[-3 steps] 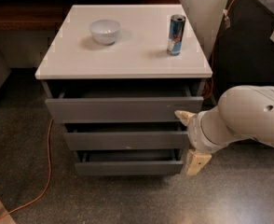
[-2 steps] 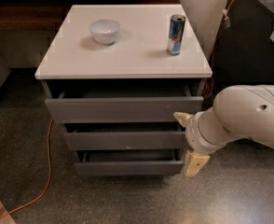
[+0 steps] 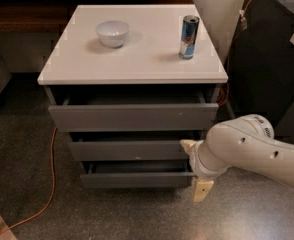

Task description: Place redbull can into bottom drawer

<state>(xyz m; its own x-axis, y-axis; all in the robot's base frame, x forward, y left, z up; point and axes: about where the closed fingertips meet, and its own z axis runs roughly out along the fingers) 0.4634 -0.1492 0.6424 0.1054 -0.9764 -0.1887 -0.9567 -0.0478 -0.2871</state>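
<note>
The orange cable (image 3: 47, 186) lies on the speckled floor in front of the cabinet (image 3: 137, 64), at its left side. The robot arm (image 3: 259, 151) enters from the right of the cabinet and ends at the cabinet's lower right front corner. The gripper (image 3: 191, 170) sits just beside the right ends of the two lower drawer fronts. Its two cream fingers (image 3: 202, 190) stand well apart, one above the other, with nothing held between them.

The bottom drawer (image 3: 134, 180) is the lowest of the cabinet's three grey drawers. It is pulled out slightly, and a dark strip of its tray shows behind the front. The middle drawer (image 3: 127, 150) and the top drawer (image 3: 132, 116) are also partly pulled out.

The redbull can (image 3: 188, 37) stands upright on the cabinet's white top, near the right edge and well apart from the gripper. The white bowl (image 3: 112, 33) rests on the same top, left of centre, towards the rear. A black unit (image 3: 267, 59) stands to the right of the cabinet.
</note>
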